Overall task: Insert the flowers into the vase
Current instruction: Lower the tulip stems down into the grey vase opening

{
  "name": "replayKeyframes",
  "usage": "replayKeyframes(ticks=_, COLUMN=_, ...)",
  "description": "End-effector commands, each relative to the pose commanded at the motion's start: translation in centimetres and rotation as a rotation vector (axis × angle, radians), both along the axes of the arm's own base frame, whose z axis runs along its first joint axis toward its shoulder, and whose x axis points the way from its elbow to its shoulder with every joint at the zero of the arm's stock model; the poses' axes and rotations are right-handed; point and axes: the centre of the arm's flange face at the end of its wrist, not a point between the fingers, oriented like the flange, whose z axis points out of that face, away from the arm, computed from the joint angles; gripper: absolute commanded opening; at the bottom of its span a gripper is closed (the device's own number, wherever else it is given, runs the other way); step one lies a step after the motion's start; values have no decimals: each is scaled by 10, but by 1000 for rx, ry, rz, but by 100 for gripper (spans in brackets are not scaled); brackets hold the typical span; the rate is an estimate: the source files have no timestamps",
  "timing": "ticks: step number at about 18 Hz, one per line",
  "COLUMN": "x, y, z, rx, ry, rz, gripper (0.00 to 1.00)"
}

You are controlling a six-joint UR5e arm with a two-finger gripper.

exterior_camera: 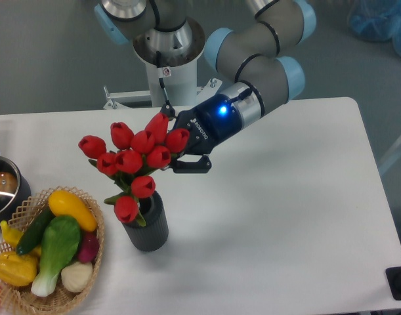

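Note:
The flowers, a bunch of red tulips with green stems and leaves, stand tilted with their stems going down into the mouth of the vase. The vase is a dark grey ribbed cylinder, upright on the white table. My gripper comes in from the right, just behind the blooms, and is shut on the bunch; the red heads hide most of its fingers. One low tulip hangs over the vase's left rim.
A wicker basket of yellow and green vegetables sits left of the vase at the front left corner. A metal pot with a blue handle stands at the left edge. The arm's base rises behind the table.

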Motion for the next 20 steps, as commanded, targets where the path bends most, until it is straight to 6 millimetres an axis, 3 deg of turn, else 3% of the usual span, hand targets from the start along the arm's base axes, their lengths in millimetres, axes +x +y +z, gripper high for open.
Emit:
replayKeyframes(ticks=5, x=-3, y=2, z=-23, rx=0, ry=9, rz=2, gripper=0)
replayKeyframes(ticks=12, x=6, y=-2, z=-86, rx=-33, ry=66, rz=-4, gripper=0)
replayKeyframes(ticks=17, x=16, y=-7, z=-101, rx=-19, ry=96, rz=-5, gripper=0)
replayKeyframes(ticks=20, x=15, y=-7, z=-106, rx=-31, ry=95, rz=-6, gripper=11)
